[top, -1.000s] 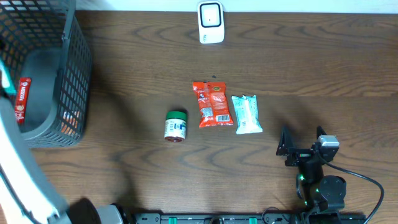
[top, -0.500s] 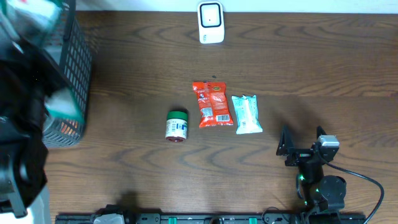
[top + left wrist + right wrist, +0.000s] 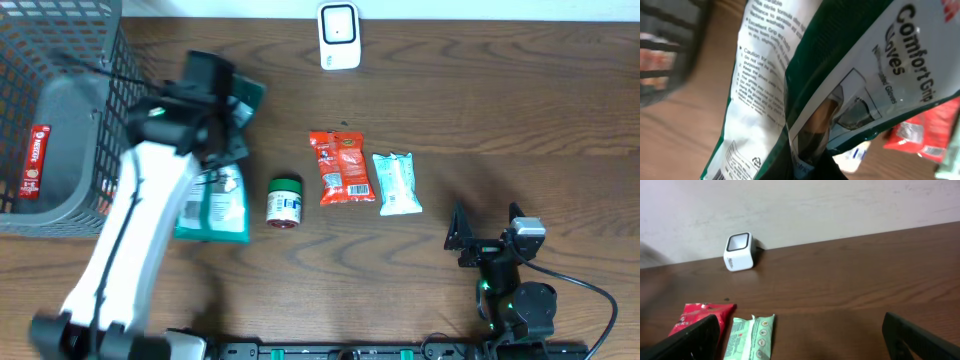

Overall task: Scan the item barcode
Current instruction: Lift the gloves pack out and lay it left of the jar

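Saw wire basket (image 3: 70,60) far left, red sachet (image 3: 37,160) inside. Found left claw (image 3: 222,150) clamped shut on green-and-white glove pack (image 3: 215,205), hanging just right of basket, near green-lidded jar (image 3: 284,202). Noted red pouch (image 3: 340,167) and wipes pack (image 3: 398,183) side by side mid-table (image 3: 500,120), scanner (image 3: 339,36) at far edge. Found right claw (image 3: 487,232) near right, spread wide, gripping nothing.

Your left arm (image 3: 140,210) has swung clear of the basket (image 3: 125,110) and now stretches over the table. Its left gripper (image 3: 222,152) is clamped on the glove packet (image 3: 215,205), which hangs just left of the jar (image 3: 283,201).
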